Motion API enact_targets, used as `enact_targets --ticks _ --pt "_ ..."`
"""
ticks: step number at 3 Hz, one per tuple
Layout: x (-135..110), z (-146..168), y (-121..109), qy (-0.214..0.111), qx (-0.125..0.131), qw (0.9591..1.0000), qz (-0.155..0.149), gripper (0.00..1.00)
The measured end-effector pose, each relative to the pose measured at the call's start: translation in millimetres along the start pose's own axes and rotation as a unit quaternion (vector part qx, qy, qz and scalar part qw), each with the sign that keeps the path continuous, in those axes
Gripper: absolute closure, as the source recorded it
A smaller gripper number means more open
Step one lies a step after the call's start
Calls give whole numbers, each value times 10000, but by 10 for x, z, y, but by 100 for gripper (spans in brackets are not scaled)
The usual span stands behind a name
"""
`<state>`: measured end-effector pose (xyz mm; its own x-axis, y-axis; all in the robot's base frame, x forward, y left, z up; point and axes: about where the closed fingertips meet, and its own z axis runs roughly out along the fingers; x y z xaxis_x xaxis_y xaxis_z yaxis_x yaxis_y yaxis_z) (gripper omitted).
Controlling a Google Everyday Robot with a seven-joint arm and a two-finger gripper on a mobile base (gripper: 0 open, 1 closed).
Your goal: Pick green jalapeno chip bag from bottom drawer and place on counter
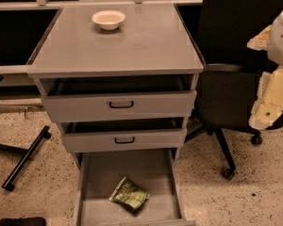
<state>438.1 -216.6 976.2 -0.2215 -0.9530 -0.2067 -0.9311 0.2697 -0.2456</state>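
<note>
The green jalapeno chip bag [129, 195] lies flat in the open bottom drawer [92, 182], near its front and slightly right of centre. The counter [146, 41] is the grey top of the cabinet, with a cream bowl [108, 19] near its back. My gripper [269, 102] shows as pale cream parts at the right edge of the view, beside the cabinet at about the height of the upper drawers. It is well above and to the right of the bag and holds nothing that I can see.
The two upper drawers [120, 105] [124, 140] with black handles are pulled partly out above the bottom one. A black office chair [231, 93] on castors stands right of the cabinet. Black chair legs [26, 157] lie on the speckled floor at the left.
</note>
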Motion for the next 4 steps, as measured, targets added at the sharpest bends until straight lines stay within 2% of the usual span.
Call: enact_targets --ticks 1,2,3,4 --pt "0 0 0 0 0 10000 0 0" --pt "-26 188 65 12 -86 9999 -90 0" --pt "-46 788 331 -329 -476 9983 -49 0" --pt "135 1863 705 -669 -1092 9910 402 0"
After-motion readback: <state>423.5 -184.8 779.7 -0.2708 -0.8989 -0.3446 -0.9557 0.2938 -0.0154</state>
